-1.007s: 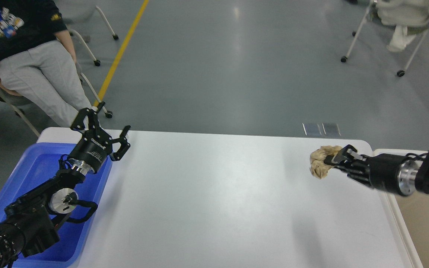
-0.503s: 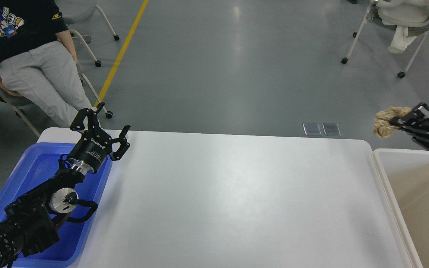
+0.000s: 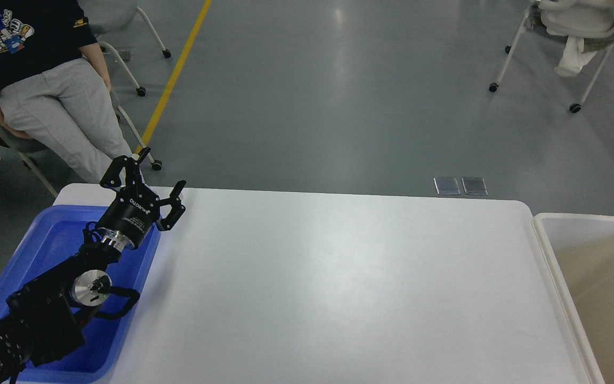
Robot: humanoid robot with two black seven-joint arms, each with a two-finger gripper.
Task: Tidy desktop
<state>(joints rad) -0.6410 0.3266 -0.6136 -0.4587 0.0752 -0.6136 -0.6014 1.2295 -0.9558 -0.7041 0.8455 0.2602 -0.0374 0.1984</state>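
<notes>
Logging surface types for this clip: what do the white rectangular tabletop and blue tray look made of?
White rectangular tabletop: smooth laminate or coated board, judging by its soft sheen. Blue tray: likely moulded plastic, given its glossy, rounded rim.

Pretty clearly a robotics lab or test hall, not a home. A wide grey sealed floor (image 3: pixel 371 96) is marked with a yellow lane line (image 3: pixel 174 72), and wheeled chairs (image 3: pixel 579 32) are parked around. A seated person (image 3: pixel 35 80) wearing a lanyard badge (image 3: pixel 6 40) is seen beside a plain white desktop (image 3: pixel 328 288) flanked by a blue plastic tray (image 3: pixel 51 240) and a cream-white bin (image 3: pixel 595 277).
</notes>
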